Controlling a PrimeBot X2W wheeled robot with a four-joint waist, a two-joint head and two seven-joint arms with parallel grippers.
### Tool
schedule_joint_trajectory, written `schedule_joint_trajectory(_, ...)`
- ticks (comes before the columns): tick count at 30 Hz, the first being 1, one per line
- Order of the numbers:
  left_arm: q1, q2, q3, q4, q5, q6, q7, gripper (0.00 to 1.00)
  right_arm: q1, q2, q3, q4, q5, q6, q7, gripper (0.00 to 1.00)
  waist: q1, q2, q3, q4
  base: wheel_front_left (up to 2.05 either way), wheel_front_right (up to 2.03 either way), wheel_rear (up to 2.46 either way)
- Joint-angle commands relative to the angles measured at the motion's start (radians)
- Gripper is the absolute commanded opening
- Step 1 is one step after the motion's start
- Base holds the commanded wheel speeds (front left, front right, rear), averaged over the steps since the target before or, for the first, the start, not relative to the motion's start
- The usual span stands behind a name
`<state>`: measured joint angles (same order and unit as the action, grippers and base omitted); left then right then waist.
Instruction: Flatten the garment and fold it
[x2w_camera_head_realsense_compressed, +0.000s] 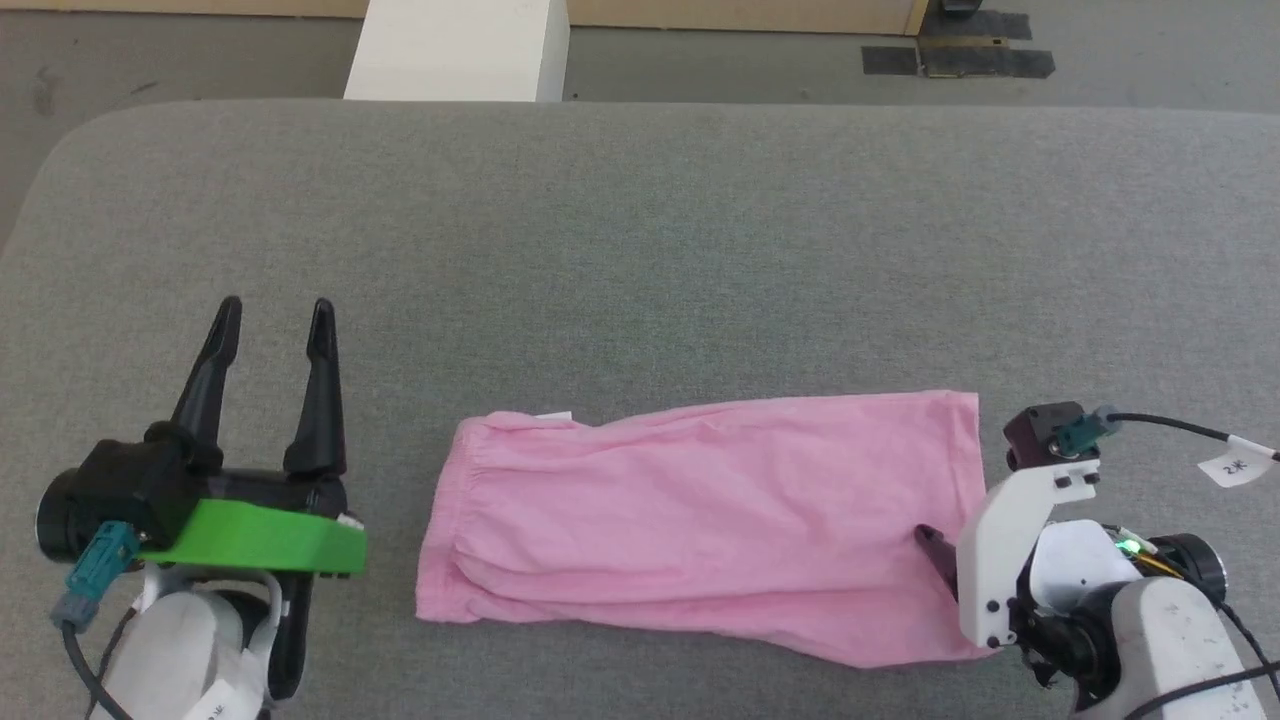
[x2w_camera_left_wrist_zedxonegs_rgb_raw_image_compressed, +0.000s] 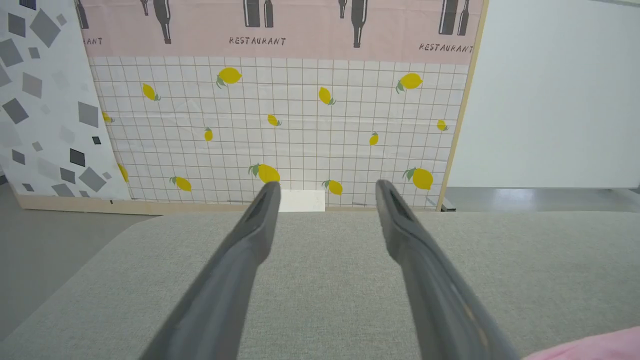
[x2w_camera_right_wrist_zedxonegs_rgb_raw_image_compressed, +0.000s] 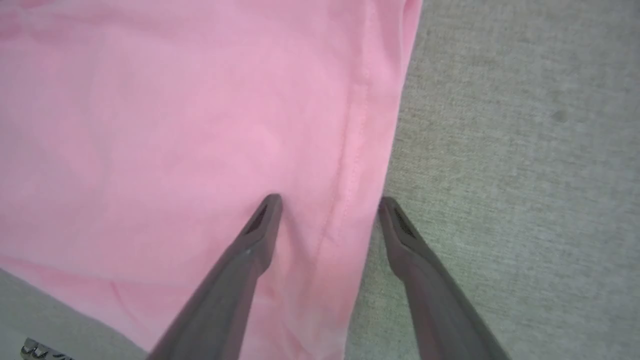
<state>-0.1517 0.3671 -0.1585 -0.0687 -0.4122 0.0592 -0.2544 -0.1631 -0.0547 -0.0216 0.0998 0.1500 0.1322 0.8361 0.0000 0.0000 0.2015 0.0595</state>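
- Pink pants (x2w_camera_head_realsense_compressed: 700, 500) lie mostly flat on the grey table (x2w_camera_head_realsense_compressed: 640, 250), stretchy waist (x2w_camera_head_realsense_compressed: 452, 500) at their left end.
- Right claw (x2w_camera_right_wrist_zedxonegs_rgb_raw_image_compressed: 327, 200) is wide open over the pants' right hem (x2w_camera_right_wrist_zedxonegs_rgb_raw_image_compressed: 350, 165), one finger on each side of the edge, holding nothing.
- Left claw (x2w_camera_head_realsense_compressed: 275, 310) is wide open, left of the pants, holding nothing.
- The cloth looks thin, light and floppy, so I think pinching a hem corner works best.
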Motion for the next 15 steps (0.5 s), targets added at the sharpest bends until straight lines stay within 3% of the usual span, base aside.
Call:
schedule_joint_trajectory(1, -0.01, -0.028, 0.017, -0.004, 0.02, -0.012, -0.007, 1.0, -0.023, 0.0, 0.01, 0.021, -0.004, -0.002, 0.0, 1.0, 0.0, 0.0, 0.009, 0.003, 0.0, 0.0, 0.0)
schedule_joint_trajectory(4, 0.003, -0.076, 0.053, -0.003, 0.045, -0.037, -0.007, 1.0, -0.038, 0.001, 0.027, 0.069, 0.001, -0.002, -0.004, 1.0, 0.0, 0.0, 0.014, 0.004, 0.0, 0.0, 0.0)
schedule_joint_trajectory(5, 0.013, -0.116, 0.088, 0.003, 0.069, -0.068, -0.007, 1.0, -0.052, 0.002, 0.044, 0.108, 0.017, -0.002, -0.003, 0.19, 0.0, 0.0, 0.016, 0.003, 0.0, 0.0, 0.0)
schedule_joint_trajectory(6, 0.015, -0.125, 0.097, 0.005, 0.076, -0.076, -0.007, 1.0, -0.055, 0.002, 0.046, 0.113, 0.023, -0.002, -0.005, 0.0, 0.0, 0.0, 0.016, 0.003, 0.0, 0.0, 0.0)
schedule_joint_trajectory(15, 0.035, -0.186, 0.173, 0.01, 0.14, -0.143, -0.007, 1.0, -0.066, -0.067, -0.026, 0.108, 0.057, -0.002, -0.01, 0.0, 0.0, 0.0, 0.008, -0.009, 0.0, 0.0, 0.0)
